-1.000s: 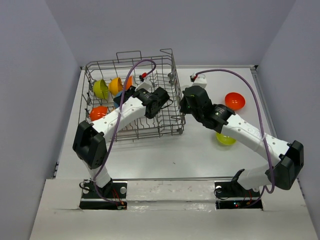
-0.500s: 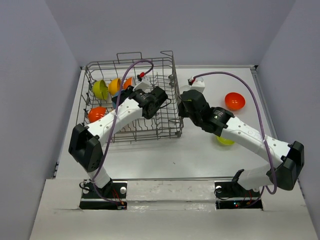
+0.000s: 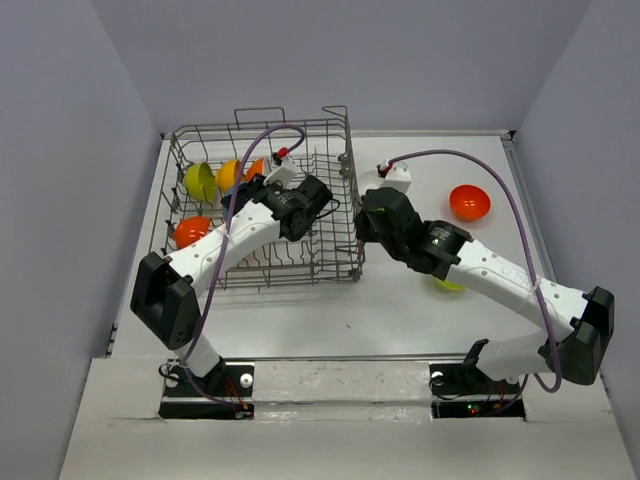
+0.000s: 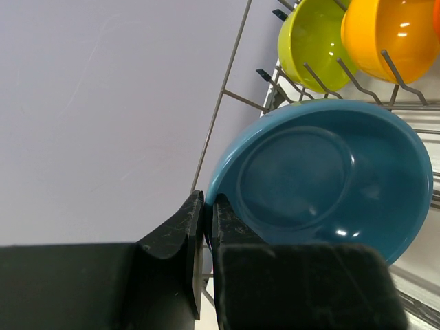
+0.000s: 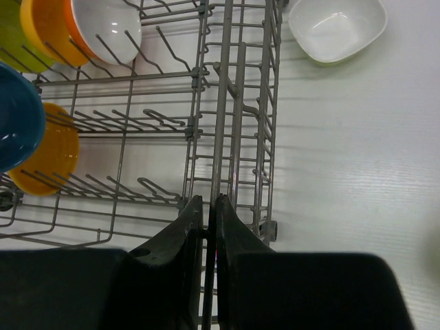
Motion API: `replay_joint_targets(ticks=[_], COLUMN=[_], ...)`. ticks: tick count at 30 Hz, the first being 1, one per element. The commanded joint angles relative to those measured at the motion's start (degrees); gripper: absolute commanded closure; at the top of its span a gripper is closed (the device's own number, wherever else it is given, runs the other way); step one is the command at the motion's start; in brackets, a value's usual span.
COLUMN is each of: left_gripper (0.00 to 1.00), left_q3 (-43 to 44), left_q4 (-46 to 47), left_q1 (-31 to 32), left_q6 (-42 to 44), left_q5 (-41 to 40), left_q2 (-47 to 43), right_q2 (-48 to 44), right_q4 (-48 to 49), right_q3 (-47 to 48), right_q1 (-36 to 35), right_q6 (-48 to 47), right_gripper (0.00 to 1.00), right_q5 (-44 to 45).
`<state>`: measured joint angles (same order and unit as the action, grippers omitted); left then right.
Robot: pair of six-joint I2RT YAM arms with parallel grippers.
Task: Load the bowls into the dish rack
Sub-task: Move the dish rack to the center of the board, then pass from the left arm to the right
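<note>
left wrist | left gripper (image 4: 208,207) pinches teal bowl (image 4: 323,179) | right gripper (image 5: 207,206) clamps dish rack (image 5: 224,89)

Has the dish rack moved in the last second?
Yes. The right end of the dish rack slid toward the near edge of the table.

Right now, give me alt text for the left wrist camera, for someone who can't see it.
The left gripper pinches the rim of a glossy round teal blue bowl inside the grey metal wire dish rack. Beyond it, a lime green bowl and an orange-yellow bowl sit between the rack's tines.
</note>
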<state>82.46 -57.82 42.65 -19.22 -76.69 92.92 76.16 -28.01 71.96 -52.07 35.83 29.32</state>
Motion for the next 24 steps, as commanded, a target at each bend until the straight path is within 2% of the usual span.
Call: replay_joint_targets(ticks=[1, 9, 10, 11, 12, 14, 15, 16, 17, 20, 24], left_gripper=[1.0, 1.0, 1.0, 1.0, 1.0, 1.0, 1.0, 1.0, 1.0, 1.0, 1.0], left_q3=[-0.36, -1.33, -1.42, -1.42, -1.59, -1.6, -1.6, -1.51, -1.33, -0.63, 0.34], left_q4=[2.01, 3.15, 3.07, 3.15, 3.07, 2.89, 2.8, 2.72, 2.63, 2.45, 0.96], left_q1=[-0.03, 0.06, 0.32, 0.32, 0.41, 0.76, 0.94, 1.11, 1.29, 1.9, 2.52], left_q6=[0.68, 1.73, 1.73, 1.73, 1.82, 1.73, 1.73, 1.82, 1.82, 2.26, 2.26], left_q5=[-2.77, -2.77, -2.86, -2.94, -3.12, -3.29, -3.56, -3.65, -3.91, -4.35, -4.61], left_q2=[-4.07, -5.12, -5.12, -5.12, -5.12, -5.12, -5.21, -5.21, -5.12, -5.12, -4.51], right_q2=[-4.44, -5.5, -5.5, -5.58, -5.58, -5.76, -5.67, -5.76, -5.67, -5.32, -4.09], right_q4=[0.94, 0.24, 0.15, 0.15, 0.15, 0.06, 0.06, -0.03, -0.2, -0.29, -0.2], right_q3=[-0.24, -1.04, -1.04, -1.04, -1.04, -0.6, -0.34, 0.01, 0.89, 2.65, 5.99], right_q1=[-2.15, -2.68, -2.68, -2.68, -2.68, -2.68, -2.68, -2.68, -2.68, -2.68, -2.68], right_q6=[0.02, 0.46, 0.55, 0.47, 0.46, 0.2, -0.06, -0.24, -0.41, -1.12, -2.26], right_gripper=[0.99, 0.98, 0.9, 0.9, 0.8, 0.73, 0.58, 0.51, 0.41, 0.35, 0.32], right_q5=[-2.51, -1.99, -1.47, -1.11, -0.59, 0.56, 0.82, 1.17, 1.96, 3.46, 4.6])
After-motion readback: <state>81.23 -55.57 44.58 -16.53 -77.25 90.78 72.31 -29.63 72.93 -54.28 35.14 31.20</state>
